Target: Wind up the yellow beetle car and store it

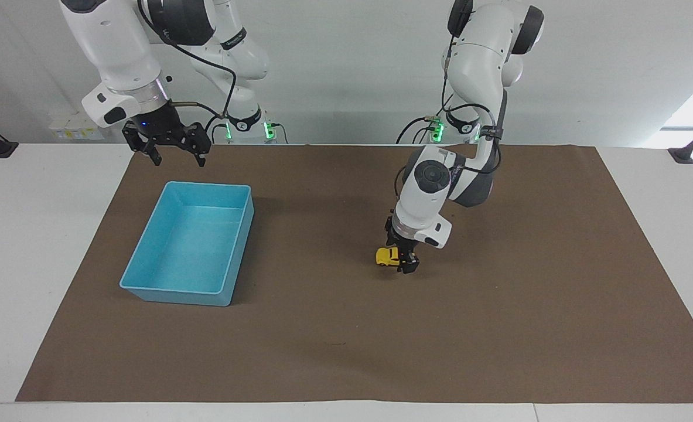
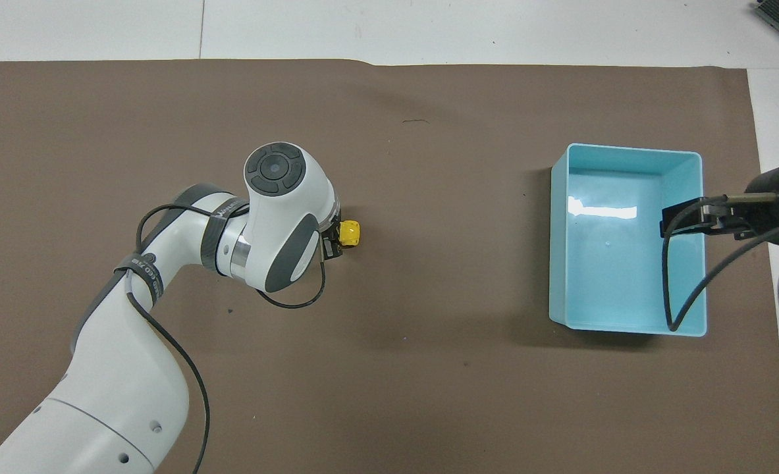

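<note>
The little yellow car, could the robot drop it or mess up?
Maybe. The left pincer is closing on one end of the yellow beetle car, so most of it sticks out and it might twist or slip. The blue bin sits toward the right arm's end of the table, a long carry. The right pincer waits open above the mat near the bin.

Small bright yellow beetle-shaped toy car [image 1: 388,256]: yellow body, dark windows. Rectangular plastic bin [image 1: 189,245]: plain light blue. Flat paper-like mat [image 1: 346,328]: plain dull brown. Worktop [image 1: 30,234]: white. Left gripper [image 1: 405,262], right gripper [image 1: 168,153]: black. Arm shells: glossy white, dark grey joint bands, black cables. Small lights at arm bases: green.
</note>
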